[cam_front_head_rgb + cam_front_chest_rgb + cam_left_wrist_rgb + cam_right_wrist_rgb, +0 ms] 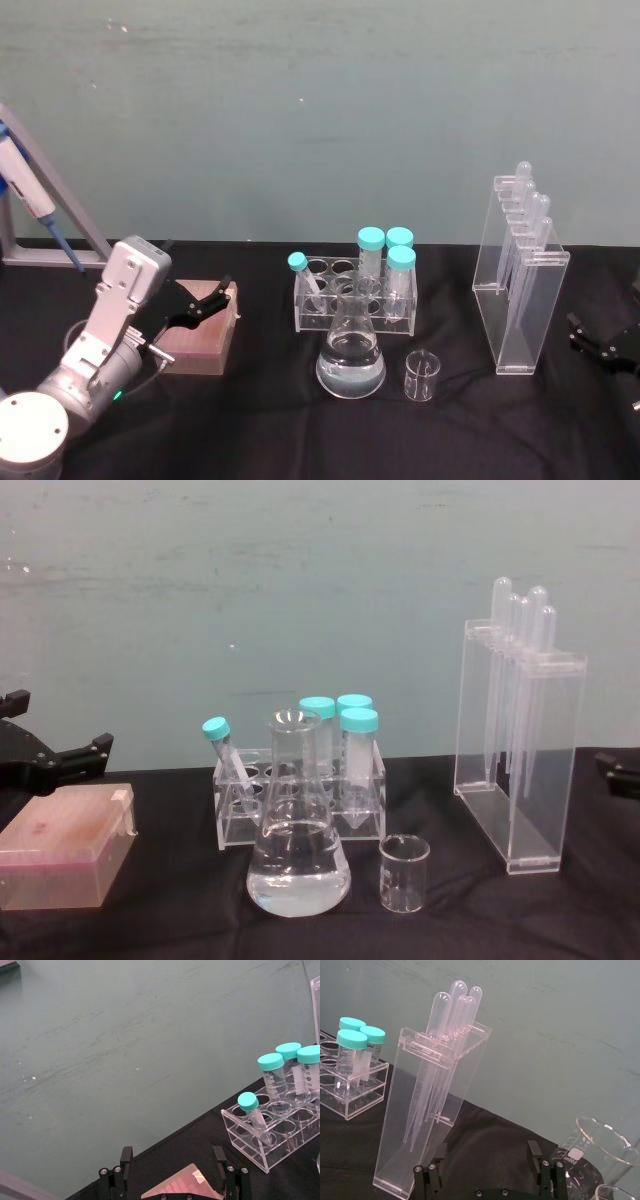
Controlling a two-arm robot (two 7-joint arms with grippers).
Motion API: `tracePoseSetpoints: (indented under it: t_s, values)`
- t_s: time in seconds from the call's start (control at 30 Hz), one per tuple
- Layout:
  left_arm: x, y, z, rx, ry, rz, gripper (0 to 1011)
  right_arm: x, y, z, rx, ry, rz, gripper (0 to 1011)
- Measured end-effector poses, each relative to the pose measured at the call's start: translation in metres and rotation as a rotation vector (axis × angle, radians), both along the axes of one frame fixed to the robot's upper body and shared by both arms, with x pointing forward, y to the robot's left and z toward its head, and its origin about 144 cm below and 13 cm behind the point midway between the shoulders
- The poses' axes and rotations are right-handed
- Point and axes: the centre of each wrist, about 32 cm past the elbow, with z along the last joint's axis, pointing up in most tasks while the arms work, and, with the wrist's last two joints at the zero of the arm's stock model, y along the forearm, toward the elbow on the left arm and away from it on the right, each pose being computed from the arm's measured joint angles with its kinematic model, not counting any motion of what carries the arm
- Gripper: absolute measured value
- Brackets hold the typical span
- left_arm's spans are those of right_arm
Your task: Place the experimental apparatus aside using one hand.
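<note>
Tall clear acrylic pipette stand (520, 290) sits to the right on the black counter (250, 430), with the conical glass flask (351, 350) and small glass beaker (421, 376) front-centre. My right hand (590, 340) is near the stand, spread open. My left hand (212, 300) is spread over a pink box (200, 340). I'd grab the stand low, keeping it upright.

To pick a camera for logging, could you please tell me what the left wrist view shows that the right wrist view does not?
The left wrist view adds the left gripper, open by the pink box, and the slanted tube. The right wrist view adds the right gripper, open, and the pipette stand. Both share the tube rack with three upright teal-capped tubes.
</note>
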Motion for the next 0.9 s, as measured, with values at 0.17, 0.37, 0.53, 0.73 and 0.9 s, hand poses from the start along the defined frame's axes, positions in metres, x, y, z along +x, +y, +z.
tracePoseSetpoints:
  t_s: [0.17, 0.37, 0.53, 0.73, 0.9]
  values:
    - [0.0, 0.0, 0.0, 0.0, 0.0, 0.0, 1000, 0.0, 0.0, 0.0, 0.0, 0.0, 0.0, 1000]
    - [0.0, 0.0, 0.0, 0.0, 0.0, 0.0, 1000, 0.0, 0.0, 0.0, 0.0, 0.0, 0.0, 1000]
    - [0.0, 0.0, 0.0, 0.0, 0.0, 0.0, 1000, 0.0, 0.0, 0.0, 0.0, 0.0, 0.0, 1000]
    - [0.0, 0.0, 0.0, 0.0, 0.0, 0.0, 1000, 0.0, 0.0, 0.0, 0.0, 0.0, 0.0, 1000]
    - [0.0, 0.0, 0.0, 0.0, 0.0, 0.0, 1000, 0.0, 0.0, 0.0, 0.0, 0.0, 0.0, 1000]
